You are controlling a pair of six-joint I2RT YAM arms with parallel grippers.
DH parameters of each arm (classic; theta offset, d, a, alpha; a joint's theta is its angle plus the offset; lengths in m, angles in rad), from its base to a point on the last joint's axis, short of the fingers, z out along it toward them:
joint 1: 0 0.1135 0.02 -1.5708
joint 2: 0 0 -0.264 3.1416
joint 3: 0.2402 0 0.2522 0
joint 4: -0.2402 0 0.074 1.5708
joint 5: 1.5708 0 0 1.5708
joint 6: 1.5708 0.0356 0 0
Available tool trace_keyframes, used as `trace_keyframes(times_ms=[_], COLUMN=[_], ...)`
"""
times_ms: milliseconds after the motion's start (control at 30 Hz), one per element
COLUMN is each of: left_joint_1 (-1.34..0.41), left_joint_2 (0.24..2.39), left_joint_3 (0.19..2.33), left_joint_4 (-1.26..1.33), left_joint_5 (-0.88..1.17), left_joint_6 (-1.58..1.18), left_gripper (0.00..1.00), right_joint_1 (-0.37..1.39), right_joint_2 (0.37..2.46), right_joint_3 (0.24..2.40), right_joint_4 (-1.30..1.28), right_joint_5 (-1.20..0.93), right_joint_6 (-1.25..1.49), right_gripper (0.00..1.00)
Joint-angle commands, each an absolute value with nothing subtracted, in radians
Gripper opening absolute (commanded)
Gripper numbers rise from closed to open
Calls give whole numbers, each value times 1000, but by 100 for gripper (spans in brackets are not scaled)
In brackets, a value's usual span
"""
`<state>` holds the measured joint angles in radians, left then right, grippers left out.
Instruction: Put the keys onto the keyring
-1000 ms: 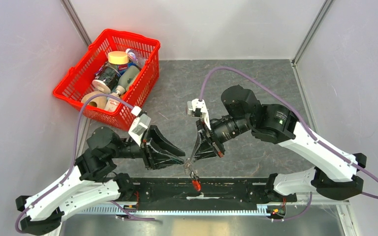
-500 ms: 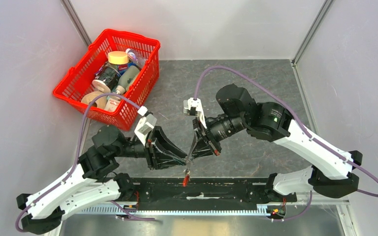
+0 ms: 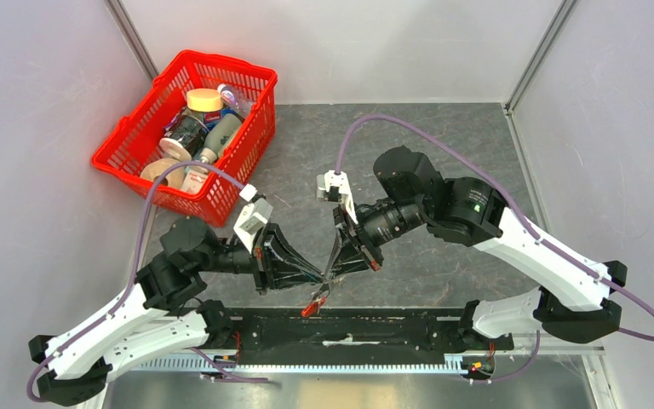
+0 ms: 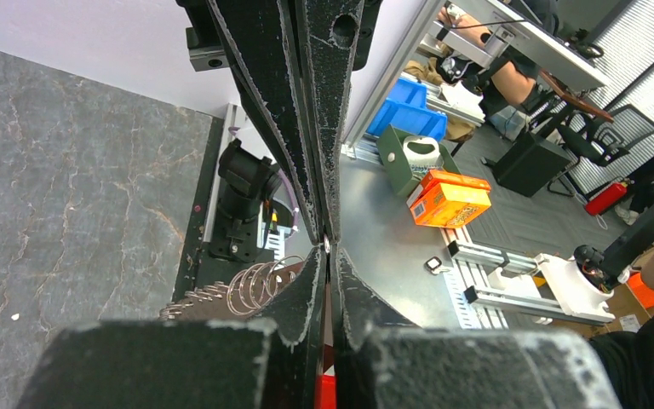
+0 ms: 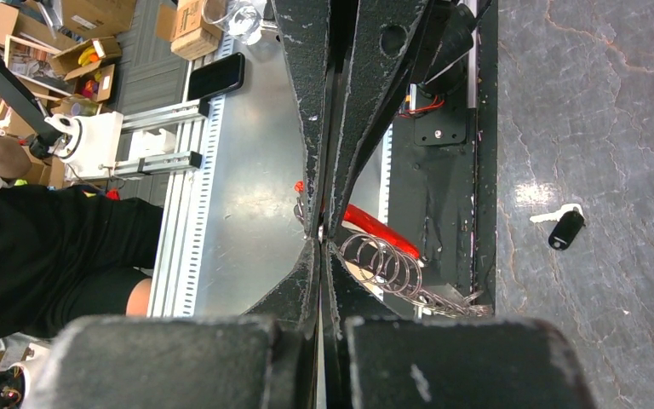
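Observation:
Both grippers meet tip to tip above the table's front edge. My right gripper (image 3: 334, 273) (image 5: 322, 239) is shut on the keyring (image 5: 385, 266), a silvery coil of wire rings that hangs below the tips. Its red tag (image 3: 312, 305) (image 5: 376, 227) dangles beneath. My left gripper (image 3: 321, 278) (image 4: 329, 252) is shut on the keyring from the other side, and the red tag (image 4: 327, 394) shows between its jaws. The coil (image 4: 252, 288) hangs to their left. One key (image 5: 565, 227), black head and silver blade, lies on the grey table beneath the arms.
A red basket (image 3: 247, 145) full of bottles and jars stands at the back left. A black rail (image 3: 409, 328) runs along the table's front edge, under the keyring. Grey walls close in the left, back and right sides.
My left gripper has closed on the keyring after reaching in toward the right gripper's tips. The red tag has swung left and slightly up. The right arm shifted a little left.

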<state>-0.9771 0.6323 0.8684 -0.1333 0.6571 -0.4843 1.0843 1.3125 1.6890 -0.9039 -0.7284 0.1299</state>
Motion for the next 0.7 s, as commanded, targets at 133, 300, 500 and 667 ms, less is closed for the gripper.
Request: trace_keyframes(times_ms=[133, 300, 500, 667], left_joint_1=[-977, -977, -977, -977], left_joint_2=[639, 607, 572, 541], left_joint_3=[866, 823, 782, 752], left_joint_4=[-67, -18, 55, 103], left_joint_5=[696, 655, 641, 632], left_joint_6=[-469, -472, -489, -501], left_gripper=[2, 2, 2, 2], right_joint_1=[1088, 1088, 1087, 1088], right_joint_2=[1312, 1296, 1233, 1195], right_joint_3=[1709, 1693, 1650, 1611], right_joint_4=[-890, -866, -779, -725], right_joint_5=[-739, -731, -684, -676], right_joint_6=[121, 130, 175, 206], right_gripper=[0, 5, 31, 39])
